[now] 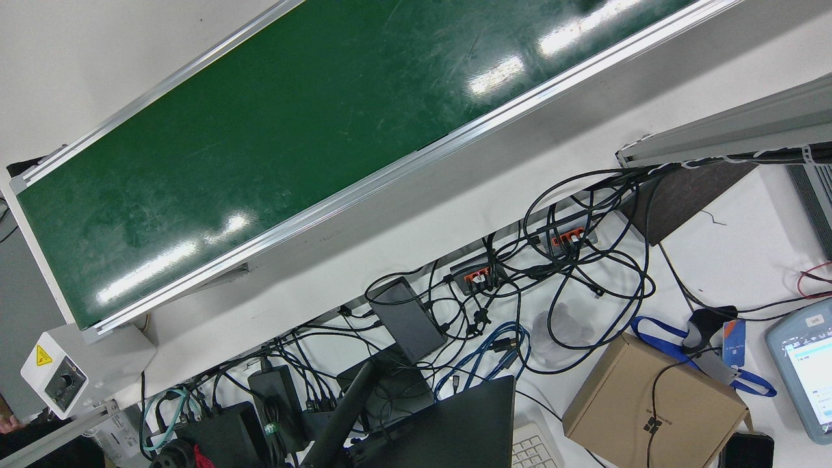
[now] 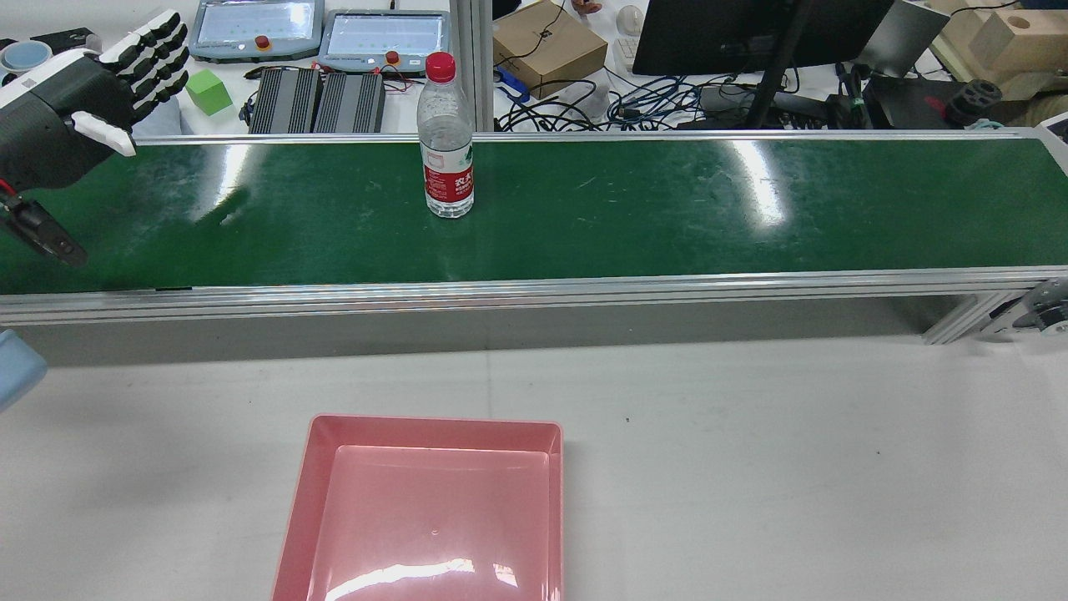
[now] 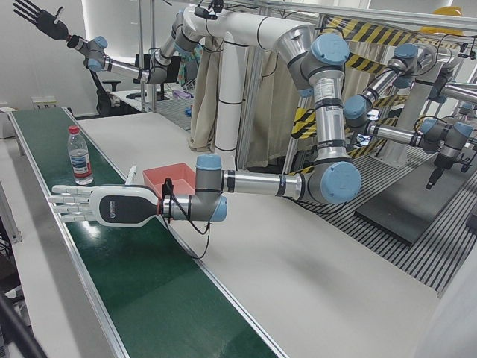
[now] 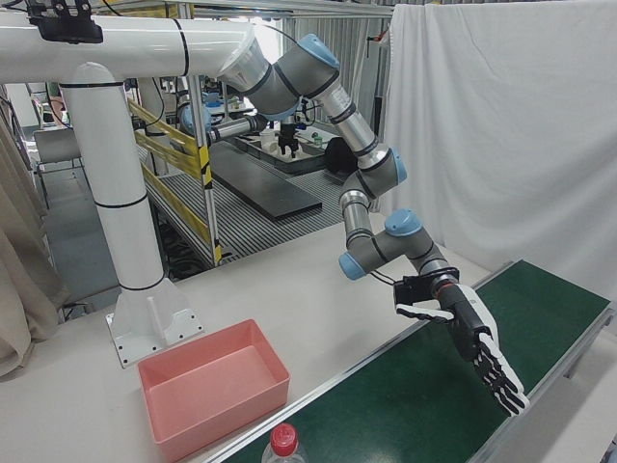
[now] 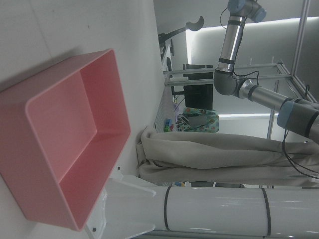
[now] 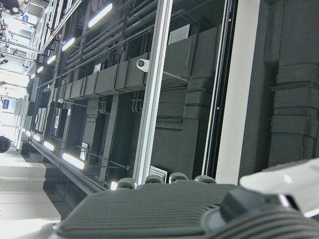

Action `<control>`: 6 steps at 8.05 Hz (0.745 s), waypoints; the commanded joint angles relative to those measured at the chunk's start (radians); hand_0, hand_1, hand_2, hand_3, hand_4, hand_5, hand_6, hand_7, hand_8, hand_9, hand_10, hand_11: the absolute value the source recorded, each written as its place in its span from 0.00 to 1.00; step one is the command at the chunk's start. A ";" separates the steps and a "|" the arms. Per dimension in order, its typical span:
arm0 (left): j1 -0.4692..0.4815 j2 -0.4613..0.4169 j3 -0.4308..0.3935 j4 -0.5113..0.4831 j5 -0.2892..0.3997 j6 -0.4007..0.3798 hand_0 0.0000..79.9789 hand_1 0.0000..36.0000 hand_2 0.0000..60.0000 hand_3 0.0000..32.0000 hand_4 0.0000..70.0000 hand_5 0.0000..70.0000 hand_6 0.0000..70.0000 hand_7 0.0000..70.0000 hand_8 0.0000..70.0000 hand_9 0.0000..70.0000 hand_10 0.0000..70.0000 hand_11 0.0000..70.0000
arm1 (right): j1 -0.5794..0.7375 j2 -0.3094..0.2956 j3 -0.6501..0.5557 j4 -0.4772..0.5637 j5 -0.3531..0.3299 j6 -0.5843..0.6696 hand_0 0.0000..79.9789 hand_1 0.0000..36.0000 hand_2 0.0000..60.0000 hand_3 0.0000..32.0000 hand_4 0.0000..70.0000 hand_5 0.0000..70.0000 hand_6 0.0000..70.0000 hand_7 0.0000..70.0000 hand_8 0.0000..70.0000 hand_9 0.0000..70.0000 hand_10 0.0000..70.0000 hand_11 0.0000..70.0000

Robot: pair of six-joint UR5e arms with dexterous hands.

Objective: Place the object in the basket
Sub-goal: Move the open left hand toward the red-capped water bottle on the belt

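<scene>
Pink basket point(image 2: 434, 509): near edge of counter point(image 2: 751, 467), holding nothing. Water bottle point(image 2: 445, 138): upright on green conveyor belt point(image 2: 667, 209), far side. Left hand point(image 2: 75, 100): hovering over belt's left end, fingers point(image 2: 154, 58) wide, holding nothing. Right hand: fingers wide.

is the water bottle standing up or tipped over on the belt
Upright: the water bottle stands on its base on the green belt, red cap on top.

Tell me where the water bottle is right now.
In the rear view, the water bottle stands upright on the green conveyor belt, left of centre, beyond the pink basket.
</scene>
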 commanded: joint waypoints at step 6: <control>0.088 -0.059 0.004 0.071 -0.078 0.064 0.65 0.06 0.00 0.20 0.00 0.05 0.00 0.00 0.00 0.00 0.02 0.04 | 0.000 0.000 0.000 0.001 0.000 0.000 0.00 0.00 0.00 0.00 0.00 0.00 0.00 0.00 0.00 0.00 0.00 0.00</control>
